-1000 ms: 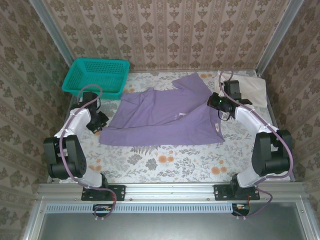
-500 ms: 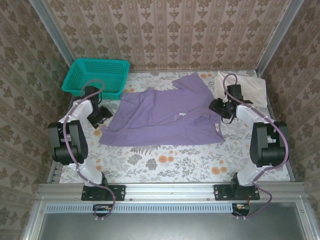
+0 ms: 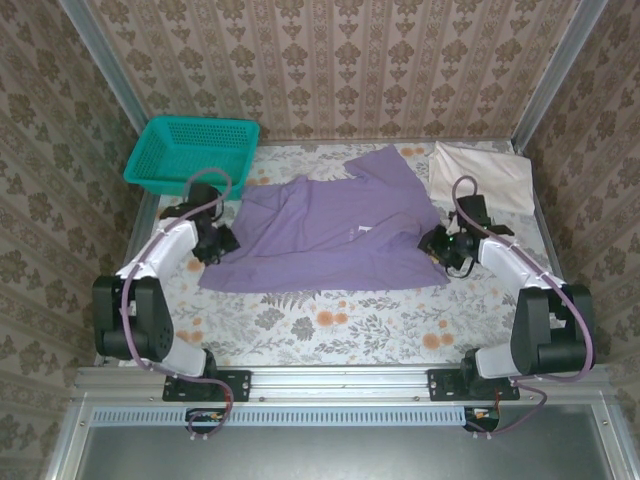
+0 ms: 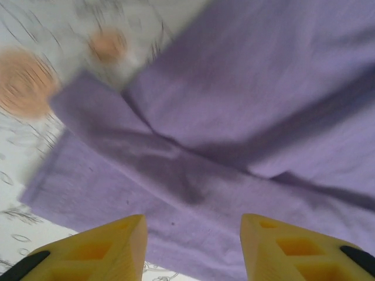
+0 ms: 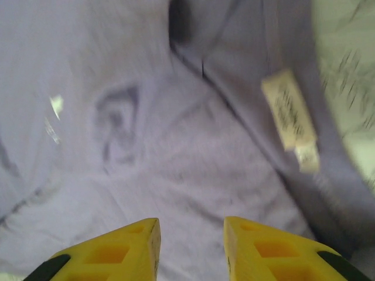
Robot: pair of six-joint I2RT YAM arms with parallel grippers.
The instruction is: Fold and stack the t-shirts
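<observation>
Two t-shirts lie on the floral desk [image 3: 330,330]. The lavender t-shirt [image 3: 330,235] is spread rumpled across the middle, and the off-white t-shirt [image 3: 480,172] sits apart at the far right corner. The left hand [image 3: 220,243] is over the lavender shirt's left edge, yellow fingers [image 4: 117,240] parted and released, with nothing between them. The right hand [image 3: 438,247] is over the right edge near the care label [image 5: 287,108], also released. Risk: the left edge is doubled over on itself, so a pinch there may catch one layer only and skew the fold. On the right, the pinch may catch the label rather than the cloth. Both wrist views are blurred, so fingertip height above the cloth cannot be told. The chest lettering is too small to read.
</observation>
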